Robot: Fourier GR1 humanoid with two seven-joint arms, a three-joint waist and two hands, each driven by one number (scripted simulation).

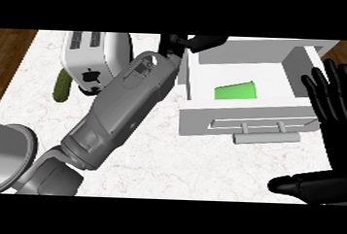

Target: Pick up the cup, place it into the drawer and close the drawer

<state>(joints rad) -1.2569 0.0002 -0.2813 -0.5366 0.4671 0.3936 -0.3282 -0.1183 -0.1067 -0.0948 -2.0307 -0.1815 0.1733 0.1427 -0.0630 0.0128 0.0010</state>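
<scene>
head view | green cup (235, 90) inside open white drawer (242, 122) | left hand (194, 42) at drawer's far-left corner, grasp unclear, nothing visibly held | right hand (332, 124) open, empty, nearer grey drawer handle (266, 137)

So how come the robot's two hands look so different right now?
The left hand is stretched far across the counter to the back corner of the open drawer, and the view's top edge cuts off part of it; I cannot tell how its fingers are set. The right hand stays near the view's right edge, resting open with fingers straight and pointing up, in plain view. Both hands are black.
</scene>
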